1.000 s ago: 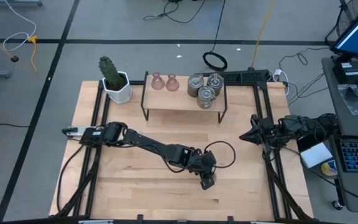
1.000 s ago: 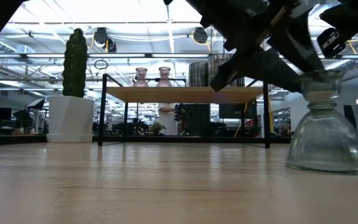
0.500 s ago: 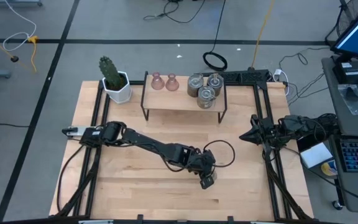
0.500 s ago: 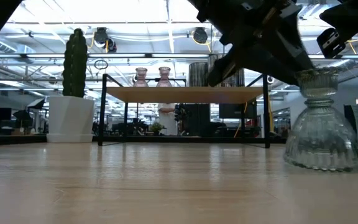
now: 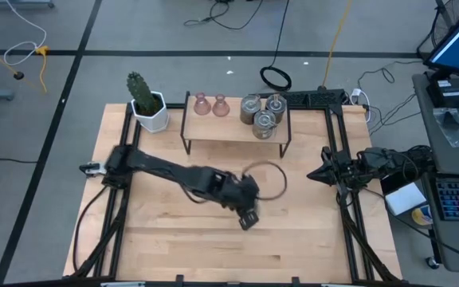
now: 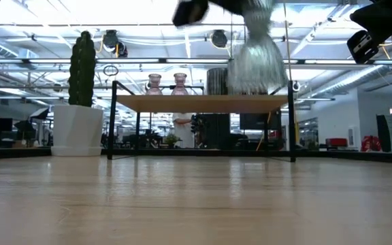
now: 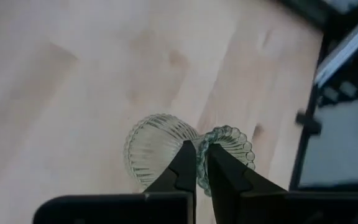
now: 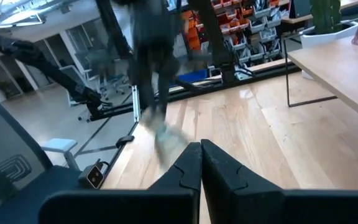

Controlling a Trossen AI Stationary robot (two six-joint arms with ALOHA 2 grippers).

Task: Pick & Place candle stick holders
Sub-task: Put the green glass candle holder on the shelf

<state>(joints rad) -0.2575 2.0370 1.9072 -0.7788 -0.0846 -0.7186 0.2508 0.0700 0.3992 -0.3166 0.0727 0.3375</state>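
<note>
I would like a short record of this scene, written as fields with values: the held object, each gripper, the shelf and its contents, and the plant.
held object: glass candle holder, ribbed, lifted clear of the table
left gripper: shut on the holder's scalloped rim, over the table's middle
right gripper: shut, holding nothing, parked at the table's right edge
shelf: at the table's back
on shelf: two pinkish holders on the left, three silvery holders on the right
plant: cactus in a white pot, left of the shelf
</note>
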